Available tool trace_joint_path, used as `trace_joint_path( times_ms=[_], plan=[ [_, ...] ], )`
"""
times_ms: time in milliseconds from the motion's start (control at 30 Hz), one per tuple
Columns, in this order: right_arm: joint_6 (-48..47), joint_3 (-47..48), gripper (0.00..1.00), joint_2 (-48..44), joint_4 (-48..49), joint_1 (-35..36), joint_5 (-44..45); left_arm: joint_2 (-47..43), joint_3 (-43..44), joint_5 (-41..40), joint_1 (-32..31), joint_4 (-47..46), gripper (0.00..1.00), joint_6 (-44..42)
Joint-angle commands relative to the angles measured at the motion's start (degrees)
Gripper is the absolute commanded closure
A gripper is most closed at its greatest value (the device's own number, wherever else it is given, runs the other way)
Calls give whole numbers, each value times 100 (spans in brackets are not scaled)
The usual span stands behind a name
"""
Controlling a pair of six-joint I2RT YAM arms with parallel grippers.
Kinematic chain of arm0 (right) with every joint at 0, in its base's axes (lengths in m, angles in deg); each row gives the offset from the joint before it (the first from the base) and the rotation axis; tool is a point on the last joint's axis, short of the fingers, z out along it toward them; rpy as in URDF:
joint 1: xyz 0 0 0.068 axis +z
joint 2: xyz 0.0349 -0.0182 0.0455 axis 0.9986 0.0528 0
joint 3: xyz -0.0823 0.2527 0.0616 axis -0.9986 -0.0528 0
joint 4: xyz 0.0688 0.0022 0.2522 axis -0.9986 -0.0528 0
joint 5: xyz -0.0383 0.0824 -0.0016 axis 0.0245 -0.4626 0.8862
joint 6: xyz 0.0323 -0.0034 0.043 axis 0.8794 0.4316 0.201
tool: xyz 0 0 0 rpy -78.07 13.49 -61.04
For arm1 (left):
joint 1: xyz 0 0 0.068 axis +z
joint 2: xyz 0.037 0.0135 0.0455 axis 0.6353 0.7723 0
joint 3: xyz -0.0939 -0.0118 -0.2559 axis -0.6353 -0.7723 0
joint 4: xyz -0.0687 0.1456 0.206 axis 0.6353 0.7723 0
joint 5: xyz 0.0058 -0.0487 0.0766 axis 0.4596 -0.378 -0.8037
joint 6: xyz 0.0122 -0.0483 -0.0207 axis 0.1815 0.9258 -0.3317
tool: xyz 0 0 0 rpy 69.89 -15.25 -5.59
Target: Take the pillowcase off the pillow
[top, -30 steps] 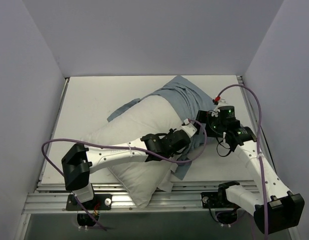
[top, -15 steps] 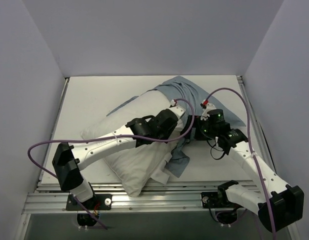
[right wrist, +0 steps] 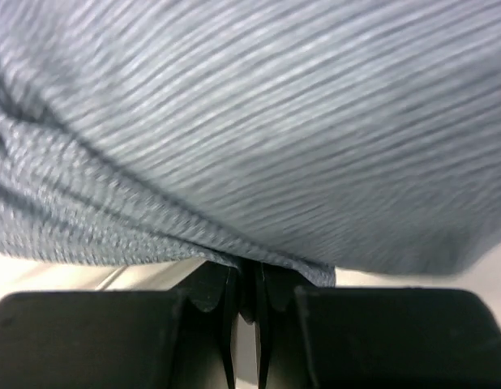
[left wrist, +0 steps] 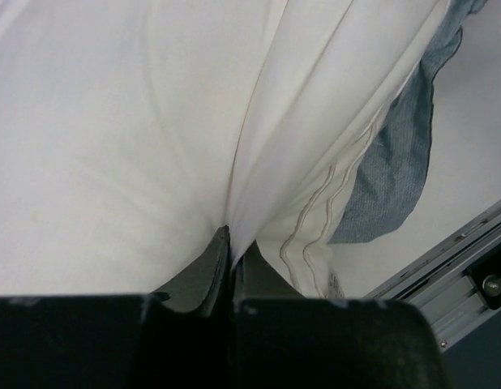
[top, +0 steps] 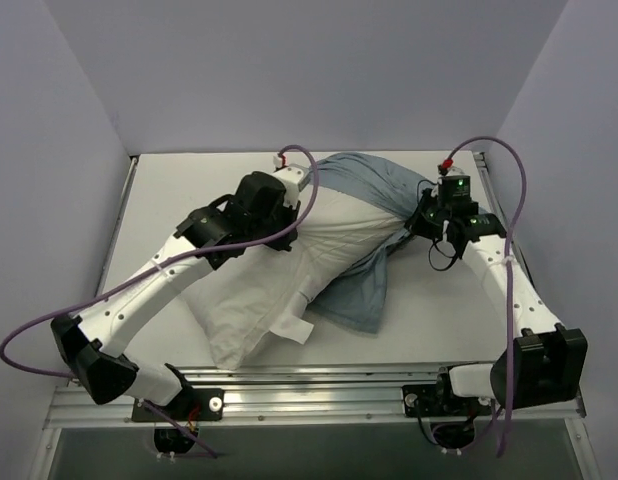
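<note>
The left gripper point(left wrist: 229, 247) was clenched on a pinched fold of the pillow point(top: 264, 285), which lay diagonally across the table point(top: 179, 190), most of it bare. The pillowcase point(top: 374, 185) covered only the pillow's far right end, with loose fabric trailing beside the pillow toward the near edge. The right gripper point(right wrist: 246, 279) was clamped on the striped fabric. Recommended procedure — anchor the pillow with the left arm and draw the case steadily rightward, with both pinches firm so that neither slips.
</note>
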Motion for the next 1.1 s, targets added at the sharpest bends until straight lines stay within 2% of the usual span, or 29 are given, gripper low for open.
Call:
trace_joint_path(
  times_ms=[0, 200, 300, 433, 467, 567, 633, 700, 767, 833, 867, 900, 933, 967, 1000, 1033, 1067],
  plan=[
    [142, 858, 100, 379, -507, -1164, 1552, -1188, -56, -497, 635, 1199, 98, -119],
    [336, 2274, 100, 1293, -603, -1817, 1262, -2102, -837, -357, 1206, 1622, 98, 48],
    [266, 2715, 100, 1496, -559, -1932, 833, -2419, -1111, -121, 1216, 1579, 98, 206],
    [213, 2332, 100, 1479, -533, -1949, 855, -2709, -1864, 802, 1190, 1202, 98, 671],
    [231, 2207, 100, 1444, -550, -2072, 944, -2771, -2033, 1386, 1181, 1105, 98, 733],
    [371, 1821, 100, 1383, -481, -2397, 787, -3157, -2647, 1971, 1146, 788, 98, 971],
    [467, 1767, 100, 1391, -393, -2810, 734, -3446, -2790, 2026, 1154, 901, 98, 963],
    [477, 1889, 100, 1435, -340, -3073, 470, -3527, -2729, 1676, 1154, 1216, 98, 858],
    [407, 2082, 100, 1540, -453, -3092, 217, -3431, -2571, 1525, 1163, 1367, 98, 682],
    [363, 2224, 91, 1532, -472, -3014, -152, -3221, -2386, 1681, 1163, 1298, 98, 559],
    [284, 2180, 83, 1427, -437, -2952, -398, -3150, -2351, 1804, 1154, 1219, 97, 541],
    [231, 2127, 79, 1357, -410, -2873, -478, -3088, -2290, 1936, 1146, 1018, 78, 532],
    [161, 1996, 75, 1269, -419, -2733, -558, -3018, -2263, 2137, 1145, 903, 69, 549],
    [47, 1934, 65, 1085, -436, -2654, -637, -2991, -2228, 2200, 1145, 780, 62, 558],
    [-15, 1873, 60, 988, -471, -2583, -733, -2982, -2115, 2218, 1137, 579, 53, 575],
    [-59, 1750, 54, 874, -541, -2461, -743, -2895, -2026, 2227, 1154, 498, 36, 602],
    [-103, 1714, 44, 655, -585, -2407, -726, -2842, -1912, 2279, 1145, 437, 34, 602]
  ],
)
